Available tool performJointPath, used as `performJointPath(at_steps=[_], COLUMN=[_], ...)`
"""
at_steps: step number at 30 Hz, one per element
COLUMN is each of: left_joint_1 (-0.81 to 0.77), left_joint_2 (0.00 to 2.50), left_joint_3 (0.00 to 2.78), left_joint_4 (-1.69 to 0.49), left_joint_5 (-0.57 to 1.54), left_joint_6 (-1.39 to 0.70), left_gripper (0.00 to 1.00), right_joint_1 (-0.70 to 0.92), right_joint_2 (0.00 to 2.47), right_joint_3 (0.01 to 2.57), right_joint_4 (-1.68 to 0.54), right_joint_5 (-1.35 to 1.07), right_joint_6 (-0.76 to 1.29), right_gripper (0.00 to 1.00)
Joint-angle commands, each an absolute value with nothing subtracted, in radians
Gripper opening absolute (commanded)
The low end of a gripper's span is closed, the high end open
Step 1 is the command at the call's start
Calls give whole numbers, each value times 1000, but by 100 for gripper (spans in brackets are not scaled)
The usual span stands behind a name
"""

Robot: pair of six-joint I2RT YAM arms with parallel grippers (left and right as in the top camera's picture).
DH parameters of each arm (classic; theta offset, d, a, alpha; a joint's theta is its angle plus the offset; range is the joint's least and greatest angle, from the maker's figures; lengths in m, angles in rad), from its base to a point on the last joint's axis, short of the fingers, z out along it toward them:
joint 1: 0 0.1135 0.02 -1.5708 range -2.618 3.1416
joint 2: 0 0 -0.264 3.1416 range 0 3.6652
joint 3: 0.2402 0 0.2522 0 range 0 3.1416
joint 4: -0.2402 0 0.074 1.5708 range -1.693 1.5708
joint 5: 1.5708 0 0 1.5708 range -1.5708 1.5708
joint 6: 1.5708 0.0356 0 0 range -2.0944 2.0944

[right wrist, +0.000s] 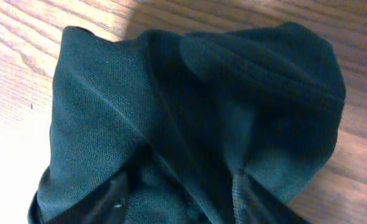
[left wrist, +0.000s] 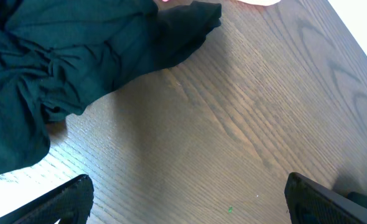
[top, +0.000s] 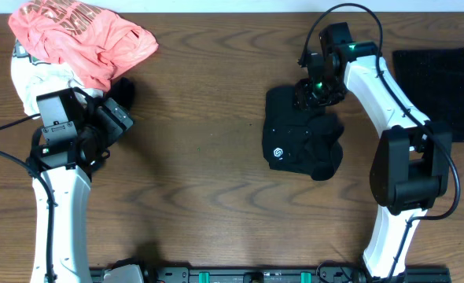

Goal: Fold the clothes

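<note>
The wooden table is seen from above with both arms reaching in from the near edge. The black garment is laid crumpled right of centre, bunched into an uneven lump and not flattened. A small white logo is shown on its near-left part.

The right gripper is set on the far edge of that garment. In the right wrist view the frame is filled by the black garment, and the right gripper is pressed down into it. The fingertips are half buried in the fabric, drawn in partway with a raised fold between them. Creases are seen running from the cloth's corner toward that fold.

The left gripper is held at the left side, just beside a dark cloth. The dark cloth is lying against the near edge of a pile at the far-left corner. In that pile a pink garment is heaped on top of a white garment.

In the left wrist view the left gripper is shown with its fingers spread wide apart. Only bare wood is seen between them. The dark cloth is bunched ahead of them and to one side, apart from both fingers.

A flat black mat is placed at the right edge of the table, partly cut off by the frame.
</note>
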State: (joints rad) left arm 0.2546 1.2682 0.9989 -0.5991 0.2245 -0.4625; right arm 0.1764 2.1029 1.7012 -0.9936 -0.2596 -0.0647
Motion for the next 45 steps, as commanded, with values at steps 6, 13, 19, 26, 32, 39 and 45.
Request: performJointPath(at_steps=[6,13,19,26,32,39,45], left_joint_1=[259,259,258,259,259,259,265], left_joint_2=[1274,1274,1274,1274,1274,1274,1274], left_joint_3=[1010,1010,1010,1010,1010,1010,1010], left_joint_4=[-601,-601,-601,-602,-602,-587,-554], left_joint_5=[212,212,212,212,212,211,196], left_joint_6=[-438,-438,-438,-438,-438,-371,-344], left_gripper=[98,98,98,98,98,98,98], right_joint_1=[178,122,79,67,86,202,349], right_joint_2=[2099,2099,2099,2098,2088,2025,2025], right_joint_3=[1688,1693,1692,1699,1827,1913,1887], right_joint_4=[-949,-891,-855,-876,-1093,-1234,-1309], right_joint_5=[-258,-251,-251,-216,-217,-181,-19], right_joint_6=[-148,-156,-214,-233,-219,-271,-270], right_gripper=[9,1,1,92,95,87,74])
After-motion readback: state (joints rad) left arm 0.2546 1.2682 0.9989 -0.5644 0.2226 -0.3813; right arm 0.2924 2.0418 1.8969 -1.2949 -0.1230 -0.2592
